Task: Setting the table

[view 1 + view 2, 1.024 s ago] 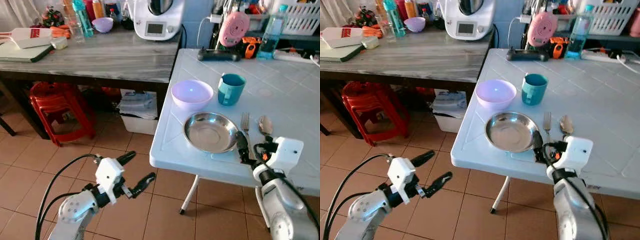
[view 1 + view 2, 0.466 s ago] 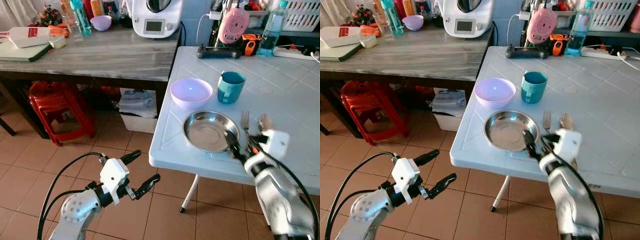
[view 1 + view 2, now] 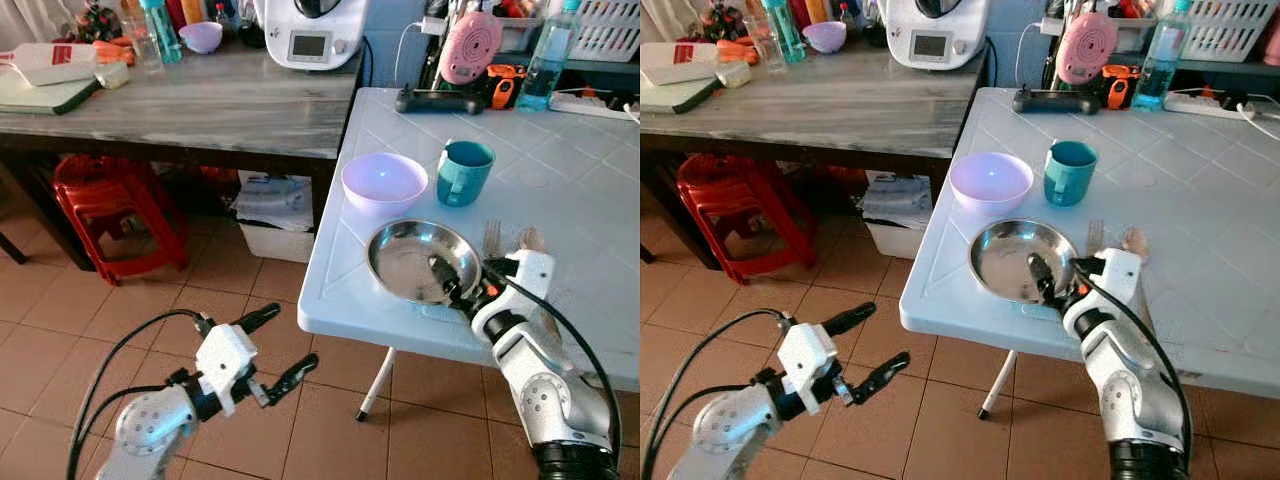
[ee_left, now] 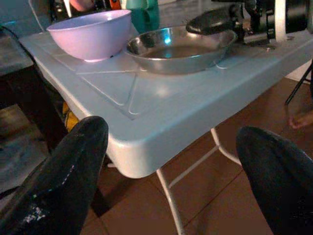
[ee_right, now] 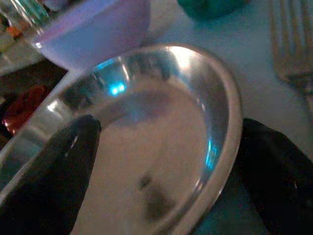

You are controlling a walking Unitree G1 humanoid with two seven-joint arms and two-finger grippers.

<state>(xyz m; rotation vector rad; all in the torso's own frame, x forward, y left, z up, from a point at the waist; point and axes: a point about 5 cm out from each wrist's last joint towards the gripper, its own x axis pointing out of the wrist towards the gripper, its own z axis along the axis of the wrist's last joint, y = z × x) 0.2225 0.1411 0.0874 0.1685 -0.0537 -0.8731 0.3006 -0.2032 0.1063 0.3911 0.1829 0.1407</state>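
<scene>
Held out over the tiled floor (image 3: 60, 330) at about counter height, my left end effector (image 3: 272, 348) has its two black fingers spread wide with nothing between them; through its wrist camera I see the edge of the white counter (image 4: 161, 122) ahead.

On my right, the right end effector (image 3: 458, 287) is at the near edge of the steel plate (image 3: 410, 262). Its fingers are apart and straddle the plate's rim: one finger (image 5: 54, 171) reaches inside the dish and the other (image 5: 279, 166) sits outside it, on the counter side. I can't tell whether either finger actually presses the metal.

Just beside the plate, toward my right, lie a fork (image 3: 1097, 236) and a spoon (image 3: 1132, 240), side by side and partly hidden behind my wrist.

Farther back on the counter stand a lilac bowl (image 3: 384, 184) and a teal cup (image 3: 464, 172), near each other, the bowl just behind the plate.

Beyond those, at the far edge, I see a pink device (image 3: 470, 47) and a water bottle (image 3: 546, 57). A grey wooden table (image 3: 200, 100) with a white kitchen machine (image 3: 312, 35) stands off to my left, with red stools (image 3: 105, 195) beneath it.
</scene>
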